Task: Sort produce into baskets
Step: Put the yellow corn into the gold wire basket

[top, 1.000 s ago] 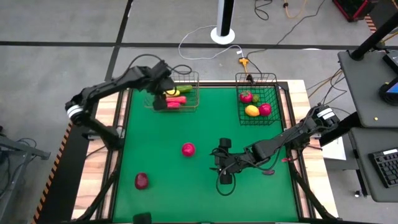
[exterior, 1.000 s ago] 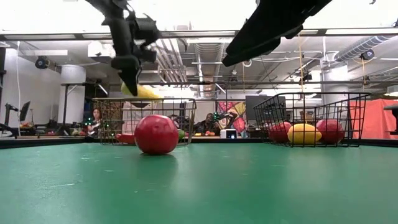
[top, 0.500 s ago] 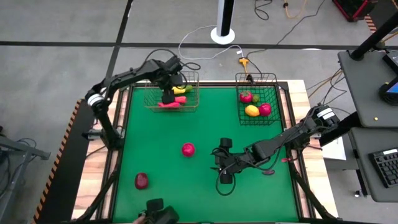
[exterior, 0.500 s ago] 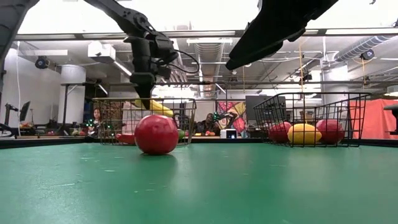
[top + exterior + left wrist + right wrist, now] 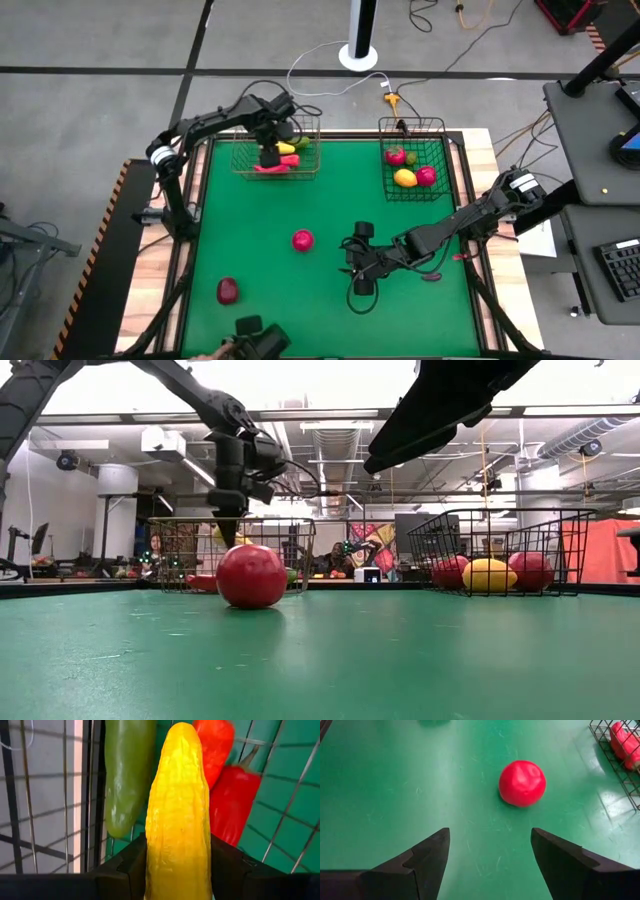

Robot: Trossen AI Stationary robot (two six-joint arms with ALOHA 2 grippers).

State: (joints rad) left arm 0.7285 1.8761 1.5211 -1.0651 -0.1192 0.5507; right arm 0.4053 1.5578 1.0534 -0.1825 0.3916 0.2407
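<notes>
My left gripper (image 5: 270, 152) reaches down into the tan wire basket (image 5: 315, 130) at the far left and is shut on the long yellow piece (image 5: 177, 795). A green cucumber (image 5: 125, 775) and red chilies (image 5: 230, 795) lie in the basket beneath it. My right gripper (image 5: 347, 266) is open and empty low over the table's middle. It points at a red round fruit (image 5: 302, 240), which also shows in the right wrist view (image 5: 522, 783) lying on the cloth. A dark-red fruit (image 5: 228, 290) lies near the front left. My left gripper pinches the long yellow piece between its two fingers (image 5: 127, 867) at its near end (image 5: 177, 870). The fingers point down into the basket, and the piece sticks out forward along them. Whether its far tip rests on the produce below, I cannot tell.
The black wire basket (image 5: 440, 125) at the far right holds red and pink fruits, a yellow lemon (image 5: 404, 178) and a lime. A person's hand with a dark object (image 5: 258, 342) shows at the table's near edge. Bare green cloth lies between the fruits.
My left gripper has carried the yellow piece from above the tan basket's left side to over its middle and has gone down into the basket, still shut on it. My right gripper and the fruits on the cloth have kept still.
</notes>
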